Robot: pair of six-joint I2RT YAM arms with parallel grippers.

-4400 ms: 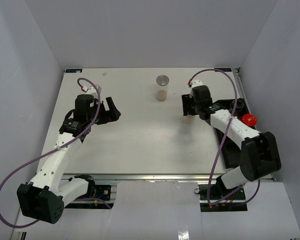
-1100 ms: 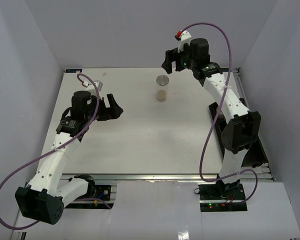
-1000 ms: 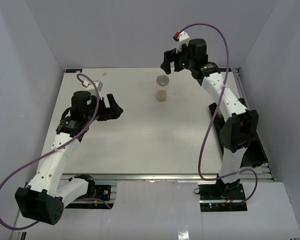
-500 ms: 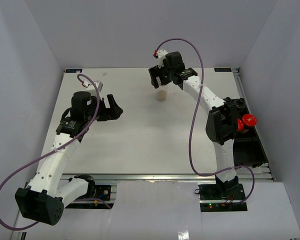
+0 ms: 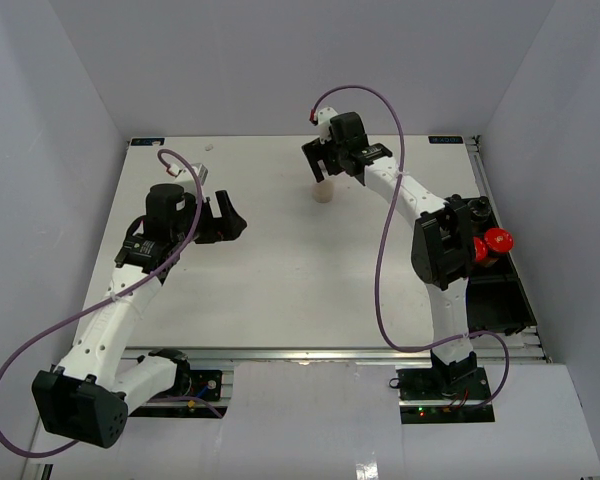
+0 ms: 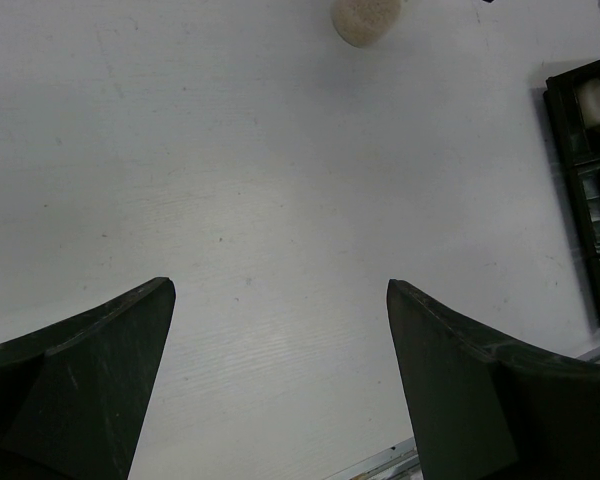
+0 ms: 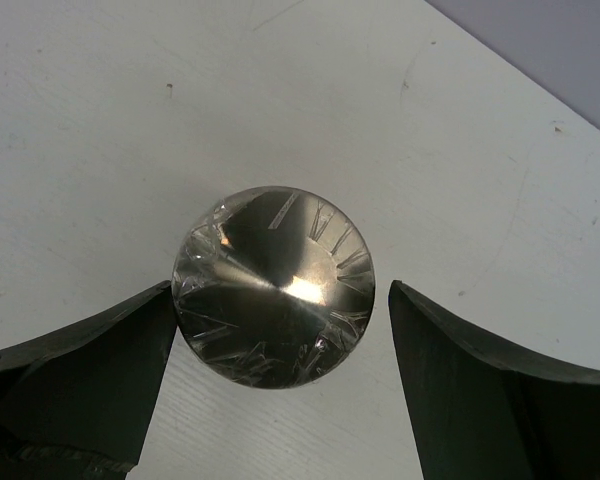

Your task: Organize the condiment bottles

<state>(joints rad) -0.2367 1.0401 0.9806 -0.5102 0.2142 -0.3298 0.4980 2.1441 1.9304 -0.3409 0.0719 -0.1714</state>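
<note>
At twelve o'clock on table point(image 5: 280, 270), right claw point(image 7: 280, 290) hangs wide over silver-lidded bottle point(image 7: 273, 287): likely light, stiff, slick; grip mid-body.

Lit brightly and evenly from above; only soft, faint shadows on the white table point(image 5: 280, 260). Sharp white glare on the silver-lidded bottle point(image 7: 275, 288), with streaky reflections around it. Slightly soft toward the wrist views' lower corners.

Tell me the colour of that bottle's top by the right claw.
Bottle top: shiny silver-grey, clearest in right wrist view.
</note>
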